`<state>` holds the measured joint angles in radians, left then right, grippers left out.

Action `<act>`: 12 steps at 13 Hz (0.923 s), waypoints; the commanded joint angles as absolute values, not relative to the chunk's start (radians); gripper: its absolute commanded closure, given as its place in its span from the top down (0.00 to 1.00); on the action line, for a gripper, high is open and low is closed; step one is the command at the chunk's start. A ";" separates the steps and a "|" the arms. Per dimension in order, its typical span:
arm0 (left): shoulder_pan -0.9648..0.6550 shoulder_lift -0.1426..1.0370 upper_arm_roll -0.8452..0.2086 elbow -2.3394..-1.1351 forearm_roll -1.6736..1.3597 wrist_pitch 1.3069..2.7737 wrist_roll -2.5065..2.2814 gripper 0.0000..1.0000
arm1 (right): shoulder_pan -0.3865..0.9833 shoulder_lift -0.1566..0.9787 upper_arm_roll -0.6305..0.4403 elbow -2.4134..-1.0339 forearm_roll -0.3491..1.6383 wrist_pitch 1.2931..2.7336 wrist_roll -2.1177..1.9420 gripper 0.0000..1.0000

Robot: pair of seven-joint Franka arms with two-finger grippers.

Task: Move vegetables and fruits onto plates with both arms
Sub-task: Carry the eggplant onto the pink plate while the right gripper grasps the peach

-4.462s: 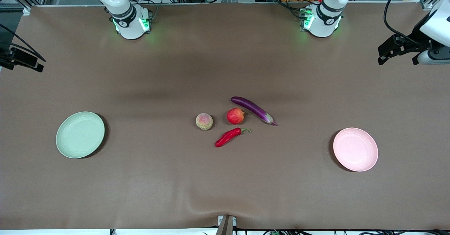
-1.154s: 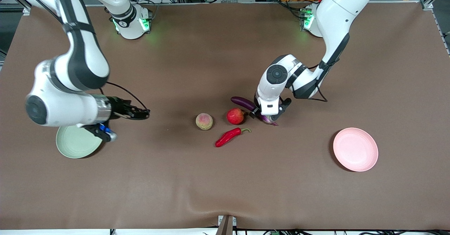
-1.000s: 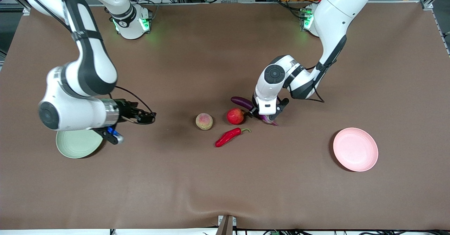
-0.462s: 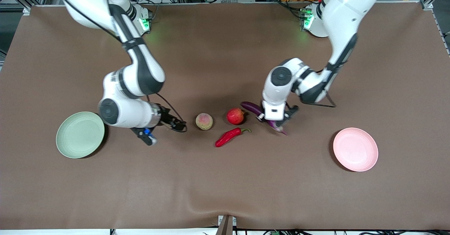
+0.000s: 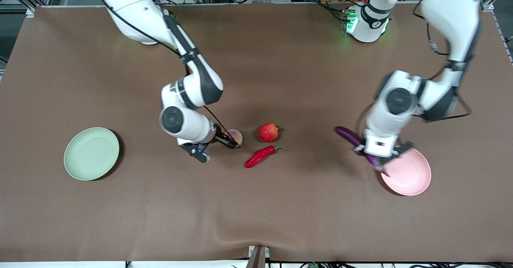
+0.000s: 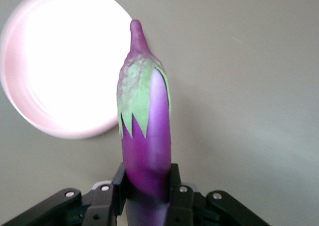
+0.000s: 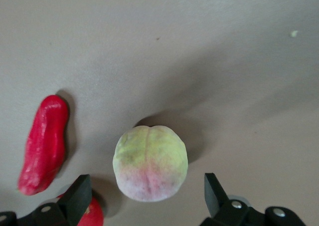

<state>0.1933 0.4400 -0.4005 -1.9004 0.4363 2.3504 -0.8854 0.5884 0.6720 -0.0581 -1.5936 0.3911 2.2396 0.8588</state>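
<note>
Two grippers are at work. The left gripper (image 6: 147, 198) clamps the eggplant (image 6: 144, 131) over the pink plate's (image 5: 413, 178) rim, toward the left arm's end of the table. The right gripper (image 7: 144, 198) comes down toward the peach (image 7: 150, 162), jaws spread. Glossy and long, the eggplant may well swing or slip; the round peach wants a centred pinch. The right arm's wrist hides part of the peach from the front camera.

Eggplant (image 6: 147, 136) in jaws, near pink plate (image 6: 20, 106)
</note>
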 commanded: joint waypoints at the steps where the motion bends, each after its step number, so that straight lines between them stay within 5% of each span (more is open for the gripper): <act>1: 0.299 0.498 -0.414 -1.856 0.431 2.338 -0.619 0.00 | 0.607 0.690 -0.069 -1.589 0.362 2.273 0.871 1.00; 6: 0.406 0.629 -0.414 -1.734 0.428 2.338 -0.328 0.00 | 0.643 0.729 -0.074 -1.621 0.360 2.301 0.879 1.00; 9: 0.408 0.684 -0.413 -1.686 0.428 2.338 -0.327 0.00 | 0.644 0.729 -0.078 -1.634 0.360 2.345 0.906 0.53; 10: 0.407 0.684 -0.411 -1.686 0.428 2.338 -0.325 0.25 | 0.641 0.721 -0.078 -1.637 0.360 2.347 0.916 0.46; 11: 0.408 0.683 -0.411 -1.686 0.428 2.338 -0.327 0.89 | 0.631 0.703 -0.080 -1.640 0.359 2.336 0.916 0.45; 12: 0.411 0.680 -0.413 -1.687 0.428 2.338 -0.327 1.00 | 0.624 0.665 -0.098 -1.652 0.359 2.304 0.913 0.44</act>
